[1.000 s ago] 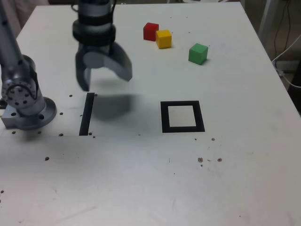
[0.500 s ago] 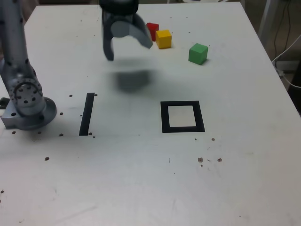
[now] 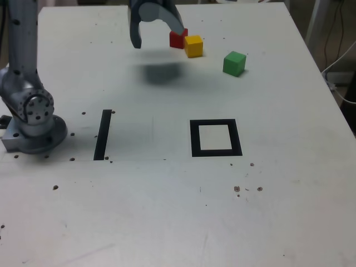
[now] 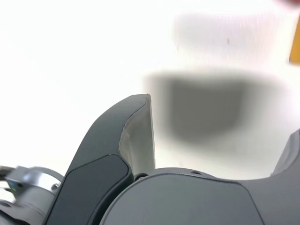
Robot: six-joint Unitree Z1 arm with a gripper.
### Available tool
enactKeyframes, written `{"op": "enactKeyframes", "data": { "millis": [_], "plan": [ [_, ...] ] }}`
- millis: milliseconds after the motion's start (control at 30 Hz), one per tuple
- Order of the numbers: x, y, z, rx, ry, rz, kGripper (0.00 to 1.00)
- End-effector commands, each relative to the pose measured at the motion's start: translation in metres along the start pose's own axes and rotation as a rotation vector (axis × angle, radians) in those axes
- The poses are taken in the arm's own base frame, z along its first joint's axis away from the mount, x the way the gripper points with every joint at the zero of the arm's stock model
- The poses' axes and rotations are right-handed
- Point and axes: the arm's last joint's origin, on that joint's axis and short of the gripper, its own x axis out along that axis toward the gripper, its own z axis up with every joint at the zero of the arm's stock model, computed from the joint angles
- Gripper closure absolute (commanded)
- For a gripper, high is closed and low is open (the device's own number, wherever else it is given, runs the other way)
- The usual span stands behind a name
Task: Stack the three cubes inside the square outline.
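At the far side of the table the red cube (image 3: 177, 39) and the yellow cube (image 3: 193, 46) sit touching each other. A little to the exterior view's right stands the green cube (image 3: 234, 63), on its own. The square outline (image 3: 216, 138) lies nearer the camera with nothing inside it. My gripper (image 3: 157, 33) hangs open above the table just to the exterior view's left of the red cube, holding nothing. In the wrist view its jaws stand wide apart over the gripper's shadow (image 4: 206, 110), and a sliver of the yellow cube (image 4: 295, 47) shows at the frame's edge.
The arm's grey base (image 3: 32, 119) stands at the exterior view's left edge. A single black strip (image 3: 102, 134) lies beside it. Small dark specks dot the white table (image 3: 167, 211). Cables hang off the table's far right edge.
The open gripper has travelled from above the black strip toward the far side of the table, ending beside the red cube. The cubes have not moved.
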Motion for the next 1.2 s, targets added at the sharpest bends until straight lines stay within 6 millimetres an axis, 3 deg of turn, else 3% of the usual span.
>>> {"op": "enactKeyframes", "data": {
  "millis": [0,300,667,1167],
  "plan": [
    [0.004,0.01,0.003,0.008,0.008,0.002,0.02],
    [0.023,0.044,0.019,-0.002,0.028,0.022,0.03],
    [0.031,0.082,0.039,0.027,0.011,0.078,0.03],
    [0.043,0.106,0.067,0.058,-0.014,0.097,0.06]
  ]
}}
